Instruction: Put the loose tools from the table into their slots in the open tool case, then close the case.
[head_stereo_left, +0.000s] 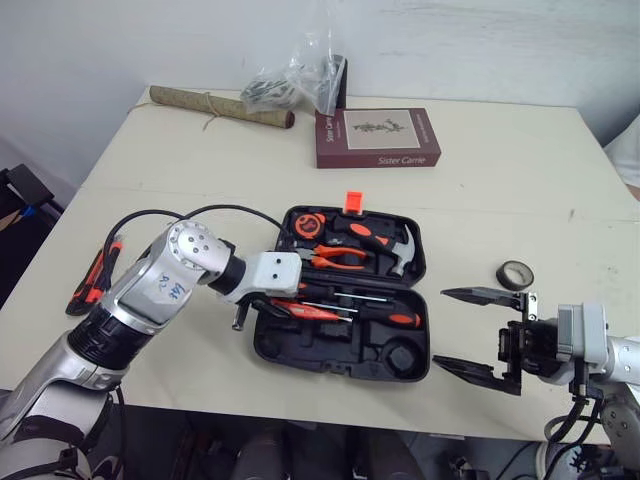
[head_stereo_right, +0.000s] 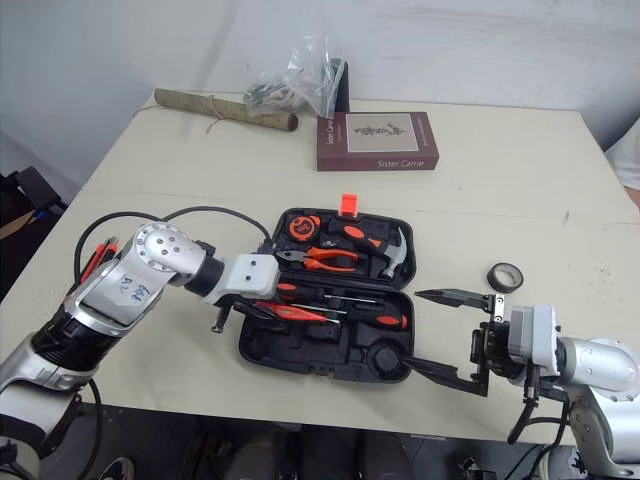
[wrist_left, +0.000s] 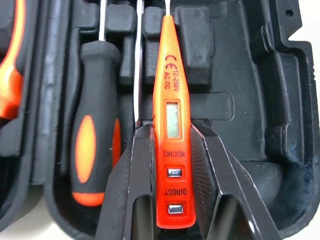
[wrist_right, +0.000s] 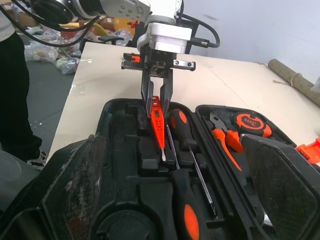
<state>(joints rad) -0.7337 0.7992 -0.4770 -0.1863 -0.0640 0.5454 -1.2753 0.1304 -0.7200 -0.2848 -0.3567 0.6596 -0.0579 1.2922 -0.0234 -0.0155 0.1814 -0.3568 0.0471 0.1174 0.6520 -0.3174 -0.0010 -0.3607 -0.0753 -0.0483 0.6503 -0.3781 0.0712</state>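
The black tool case (head_stereo_left: 340, 372) lies open mid-table, holding pliers (head_stereo_left: 340, 258), a hammer (head_stereo_left: 400, 250), a tape measure (head_stereo_left: 305, 225) and screwdrivers (head_stereo_left: 375, 300). My left gripper (head_stereo_left: 272, 304) is shut on an orange voltage tester pen (wrist_left: 171, 115), which it holds low over the near tray's left part, beside an orange-and-black screwdriver (wrist_left: 92, 145). The pen tip points along the tray (wrist_right: 159, 130). My right gripper (head_stereo_left: 440, 328) stands open and empty just off the case's right side. A black tape roll (head_stereo_left: 516, 274) lies on the table behind it. An orange-and-black tool (head_stereo_left: 95, 280) lies near the table's left edge.
At the back of the table are a maroon book (head_stereo_left: 377, 137), a clear plastic bag (head_stereo_left: 300, 80) and a brown rolled bundle (head_stereo_left: 220, 106). An orange latch (head_stereo_left: 352, 201) sticks up from the case's far edge. A person in dark clothes (wrist_right: 15, 100) stands off the table's near side.
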